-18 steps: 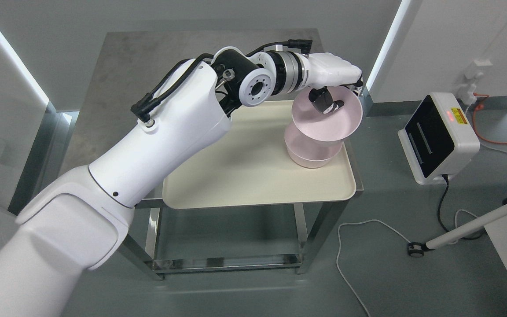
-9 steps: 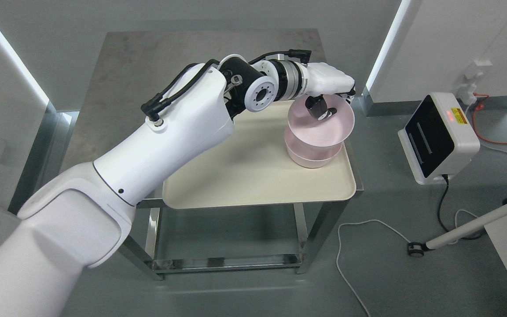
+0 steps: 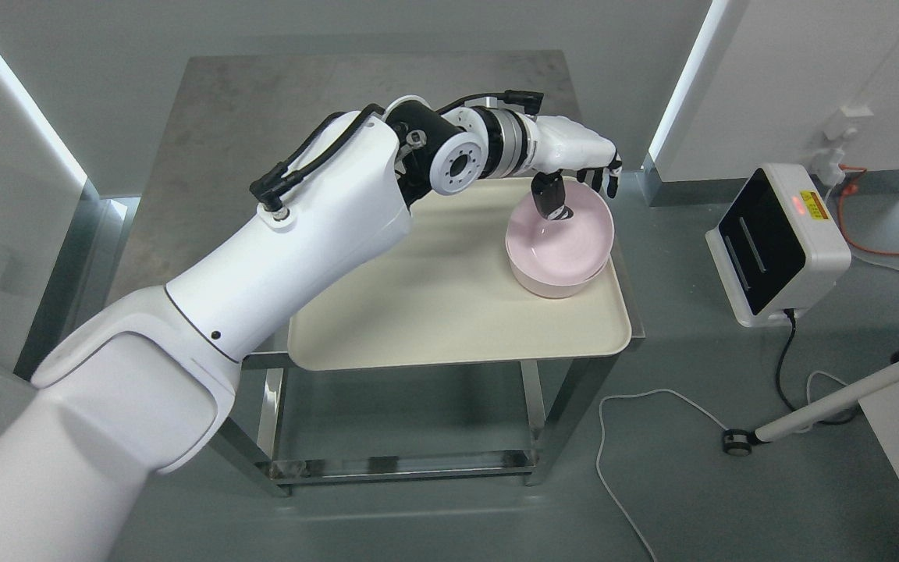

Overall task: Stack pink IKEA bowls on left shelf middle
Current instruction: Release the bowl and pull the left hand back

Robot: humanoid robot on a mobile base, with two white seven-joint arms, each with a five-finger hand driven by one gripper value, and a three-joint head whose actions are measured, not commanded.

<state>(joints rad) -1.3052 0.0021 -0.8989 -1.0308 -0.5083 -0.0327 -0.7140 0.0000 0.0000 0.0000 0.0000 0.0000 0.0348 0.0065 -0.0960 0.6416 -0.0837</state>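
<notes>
Two pink bowls sit nested at the right end of a cream tray [image 3: 418,312]. The upper bowl [image 3: 563,243] rests inside the lower bowl [image 3: 549,287], slightly tilted. My left arm reaches across from the lower left. My left hand [image 3: 580,193] is at the upper bowl's far rim. Its thumb [image 3: 551,204] hangs inside the bowl, and its fingers [image 3: 608,178] are spread just outside the rim, so the hand is open. The right arm is out of view.
The tray lies on a steel-framed shelf unit [image 3: 578,375] with a lower level [image 3: 395,437] beneath. A grey metal top [image 3: 262,109] lies behind it. On the floor to the right are a white and black device [image 3: 777,242], cables [image 3: 621,437] and a white pole [image 3: 847,394].
The hand lowered the upper bowl from a tilted hold above the lower bowl until it nested inside. The fingers have since spread off the rim.
</notes>
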